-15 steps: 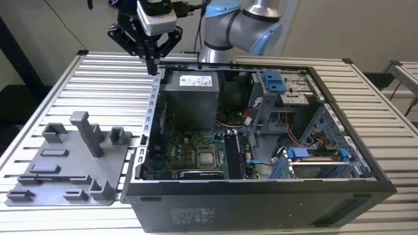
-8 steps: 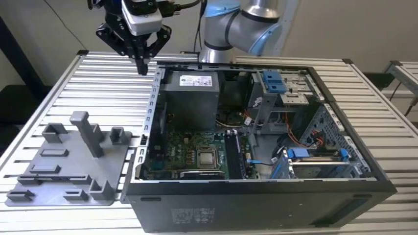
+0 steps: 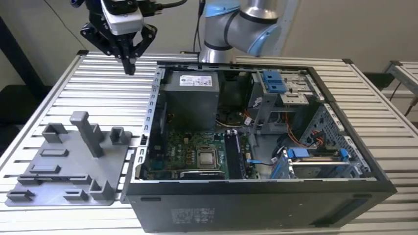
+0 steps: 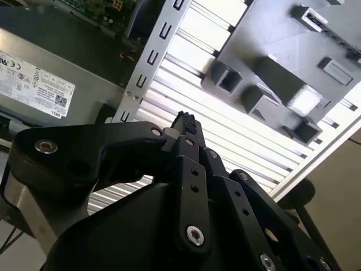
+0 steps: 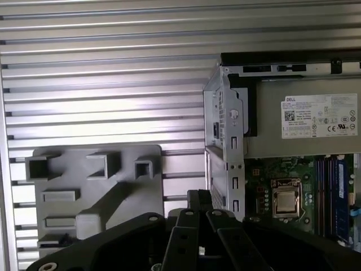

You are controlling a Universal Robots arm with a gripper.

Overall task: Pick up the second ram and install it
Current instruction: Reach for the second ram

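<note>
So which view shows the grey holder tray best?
The exterior view: the whole grey holder tray with its upright posts, unobstructed. The first wrist view sees it from above, partly behind the gripper; the second wrist view catches one part.

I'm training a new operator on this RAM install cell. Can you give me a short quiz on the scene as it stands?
1. True or false: the claw is down inside the computer case.
2. In the exterior view, on which side of the case does the grey holder tray lie? A) left B) right C) on top of it
3. Fill in: the claw hangs above the slatted ____.
Key: 1 false; 2 A; 3 table.
</note>
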